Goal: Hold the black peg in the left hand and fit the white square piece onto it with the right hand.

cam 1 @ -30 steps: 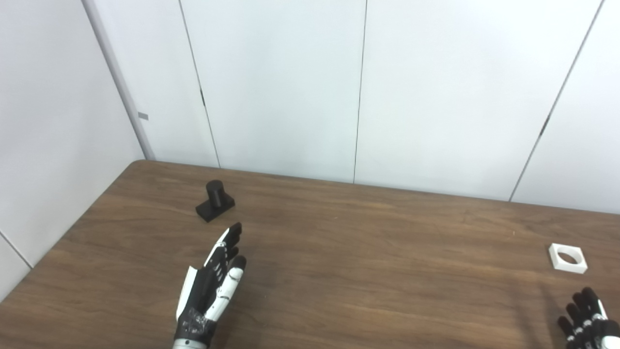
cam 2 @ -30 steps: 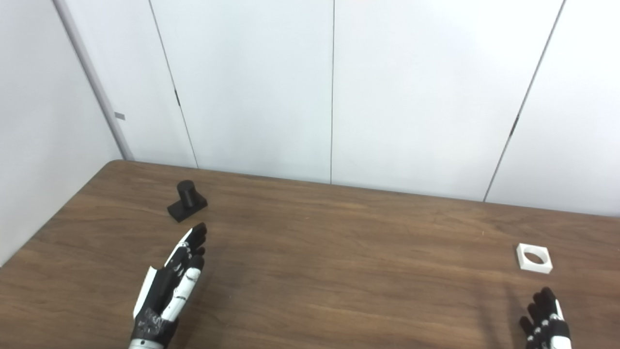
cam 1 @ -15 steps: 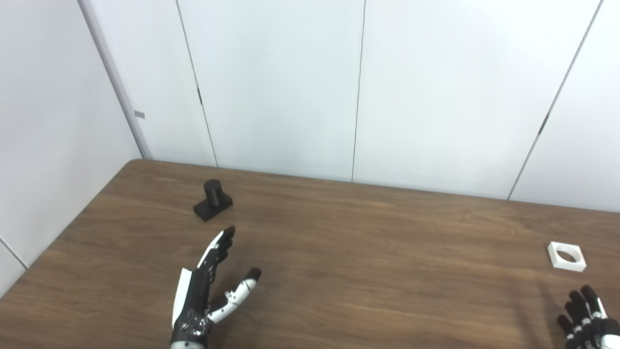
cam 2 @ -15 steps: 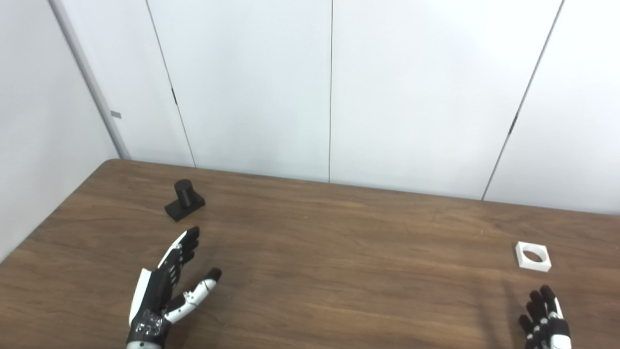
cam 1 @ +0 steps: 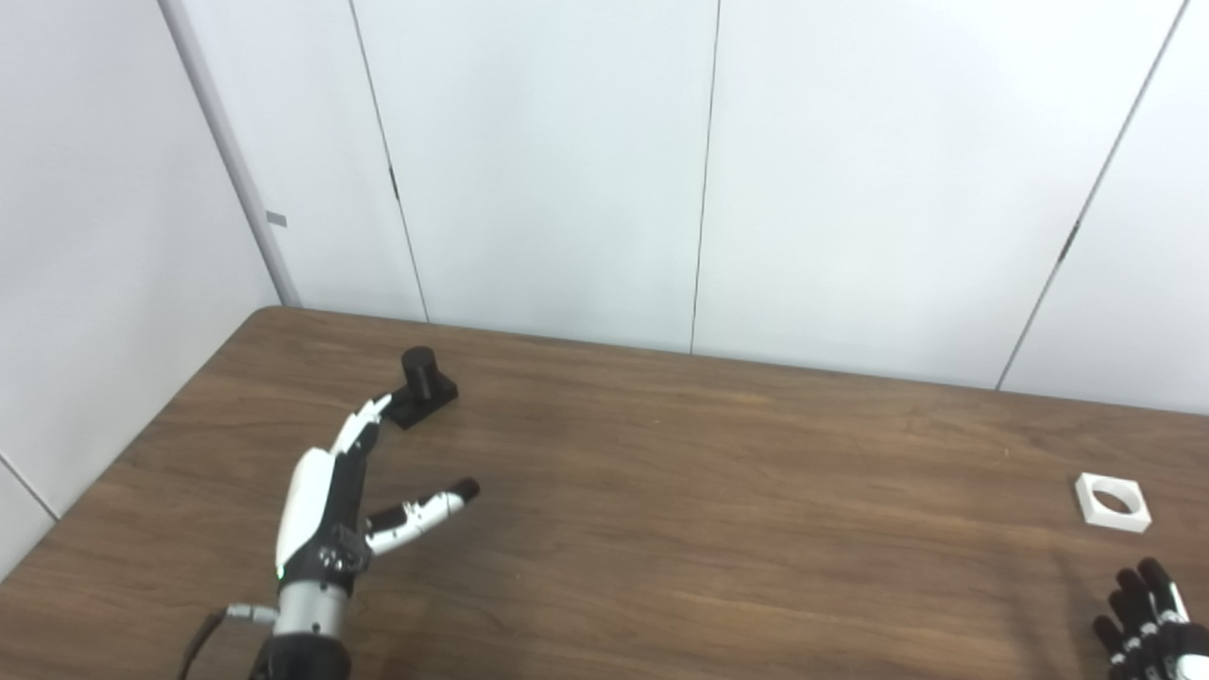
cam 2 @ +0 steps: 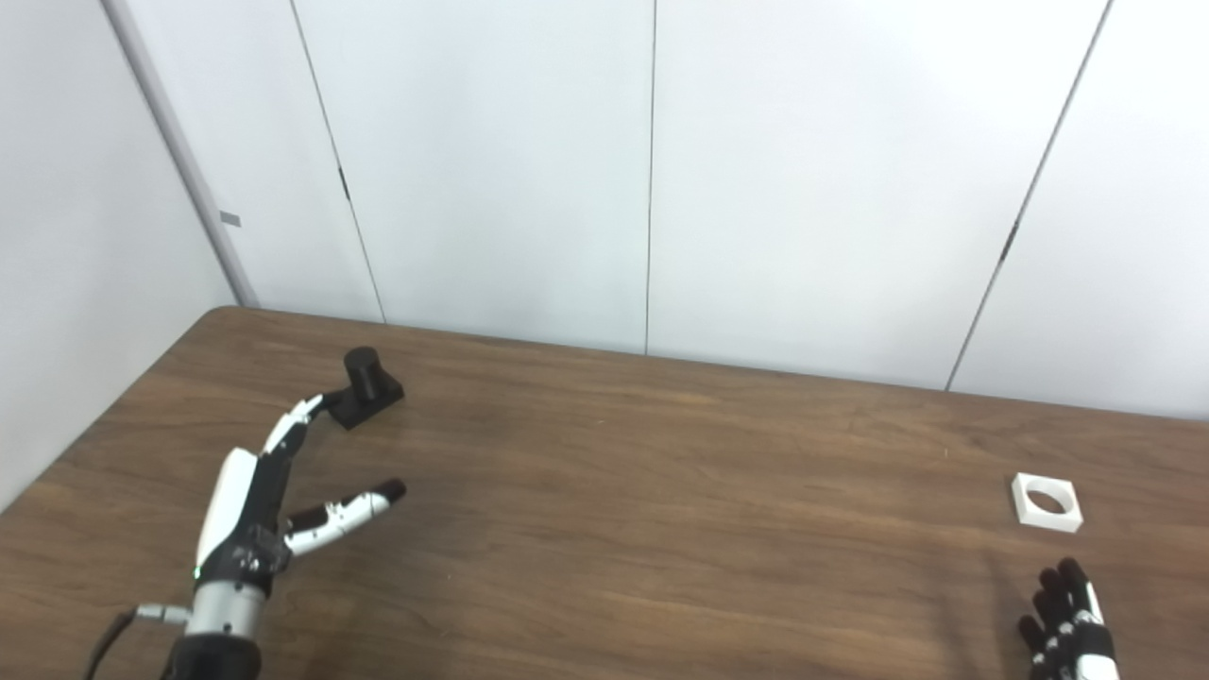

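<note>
Black peg (cam 1: 420, 385) stands just beyond the left robot hand's (cam 1: 335, 501) spread, empty fingertips (cam 1: 376, 407).

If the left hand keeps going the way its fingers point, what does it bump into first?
Probably the black peg. The left hand is open, fingers aimed at its base, though depth makes contact hard to judge.

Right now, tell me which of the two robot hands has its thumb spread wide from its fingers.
The left hand: its thumb juts sideways, fingertips near the black peg. The right hand sits at the picture's edge.
</note>
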Controlling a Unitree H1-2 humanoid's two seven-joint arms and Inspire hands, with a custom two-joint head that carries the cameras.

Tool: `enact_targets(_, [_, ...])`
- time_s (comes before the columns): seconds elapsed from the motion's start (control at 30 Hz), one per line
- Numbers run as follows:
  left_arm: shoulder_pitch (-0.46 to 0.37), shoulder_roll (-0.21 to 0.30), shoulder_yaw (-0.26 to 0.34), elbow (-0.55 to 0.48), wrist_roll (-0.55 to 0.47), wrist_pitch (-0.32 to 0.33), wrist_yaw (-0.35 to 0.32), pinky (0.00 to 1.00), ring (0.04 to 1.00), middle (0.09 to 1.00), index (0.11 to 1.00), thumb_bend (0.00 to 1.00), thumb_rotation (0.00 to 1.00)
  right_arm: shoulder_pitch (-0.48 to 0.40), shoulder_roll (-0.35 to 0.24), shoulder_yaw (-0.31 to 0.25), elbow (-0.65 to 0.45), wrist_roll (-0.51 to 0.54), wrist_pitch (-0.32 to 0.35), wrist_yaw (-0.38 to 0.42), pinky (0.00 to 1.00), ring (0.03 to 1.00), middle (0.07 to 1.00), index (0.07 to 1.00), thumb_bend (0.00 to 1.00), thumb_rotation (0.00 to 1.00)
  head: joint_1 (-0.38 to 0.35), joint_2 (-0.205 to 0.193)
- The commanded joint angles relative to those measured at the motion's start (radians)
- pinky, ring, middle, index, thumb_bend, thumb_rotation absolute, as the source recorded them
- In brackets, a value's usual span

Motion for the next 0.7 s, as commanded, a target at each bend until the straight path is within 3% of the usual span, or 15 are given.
enact_targets(0.0, [-0.045,0.067,0.022,0.019,0.010,-0.016,0.015,0.97,0.988,0.964,0.906,0.85,0.37,0.006,0.016,0.005,-0.012,-0.002,-0.008,-0.006,1.00,1.000,0.987,0.982,0.38,1.00,0.001,-0.002])
enact_targets(0.27, [-0.131,0.161,0.015,0.143,0.045,0.028,0.026,0.94,0.991,0.968,0.911,0.83,0.39,0.006,0.014,0.010,-0.006,0.008,-0.013,-0.001,1.00,1.000,0.994,0.981,0.40,1.00,-0.001,-0.002])
enact_targets(0.4, [-0.176,0.196,-0.015,0.205,0.102,0.070,0.033,0.99,0.999,0.970,0.903,0.84,0.44,0.006,0.016,0.012,-0.001,0.004,-0.013,-0.004,1.00,1.000,0.984,0.967,0.40,1.00,-0.024,-0.002])
enact_targets(0.67, [-0.282,0.238,-0.075,0.360,0.163,0.111,0.062,1.00,0.982,0.962,0.874,0.87,0.43,0.001,0.017,0.009,0.010,0.002,-0.010,-0.013,1.00,1.000,0.988,0.977,0.35,1.00,-0.031,0.002])
